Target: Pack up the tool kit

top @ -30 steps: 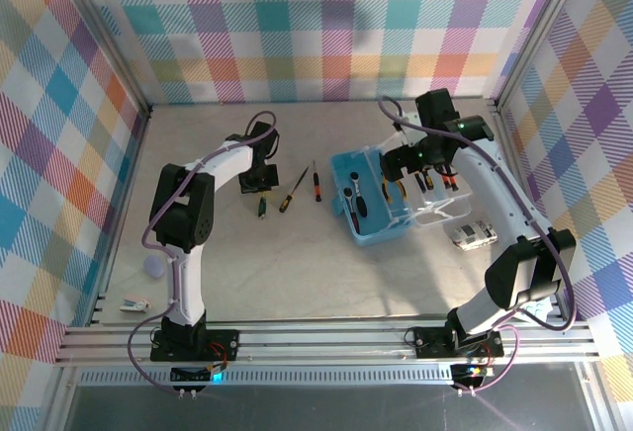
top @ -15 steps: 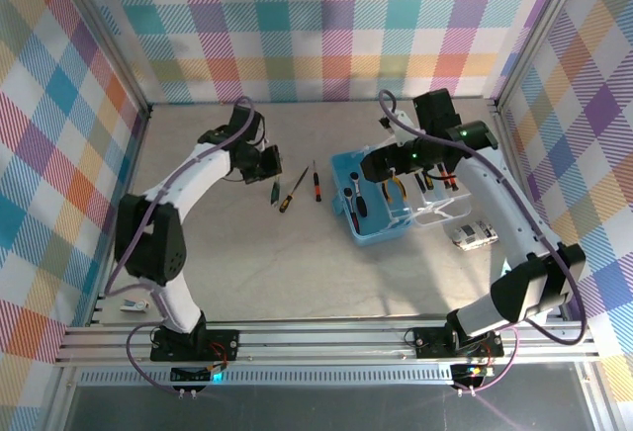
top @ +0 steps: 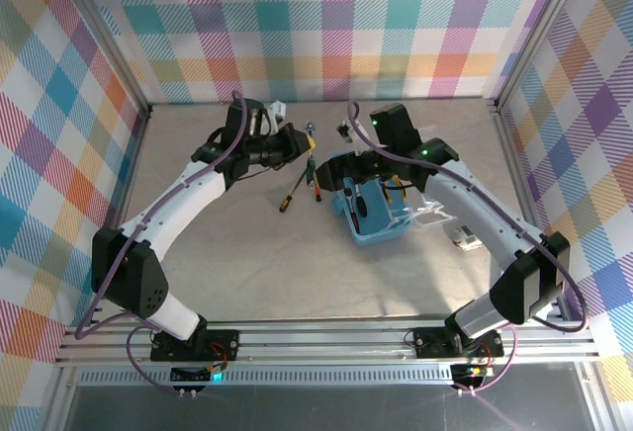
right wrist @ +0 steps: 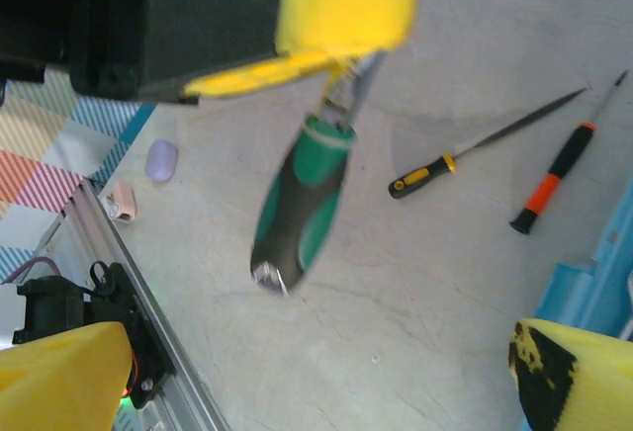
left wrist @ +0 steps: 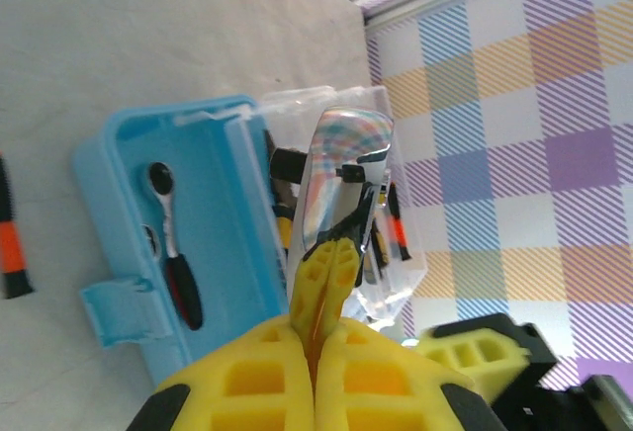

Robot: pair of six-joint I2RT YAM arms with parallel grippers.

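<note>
The tool kit's light blue case lies open right of centre, its clear lid folded out to the right. A black-handled ratchet lies inside the case. My left gripper is shut on the thin shaft of a green-and-black-handled ratchet, which hangs handle down above the table, just left of the case. In the left wrist view the tool's shiny metal head shows beyond the pressed-together fingers. My right gripper is wide open, close beside the hanging ratchet, and holds nothing.
A yellow-and-black-handled tool and an orange-and-black screwdriver lie on the table left of the case. A small white-and-black item sits right of the lid. A purple blob and a pink scrap lie near the front rail.
My left arm has lifted the green ratchet off the table and swung right toward the case. My right gripper has moved left from above the case to meet it.
</note>
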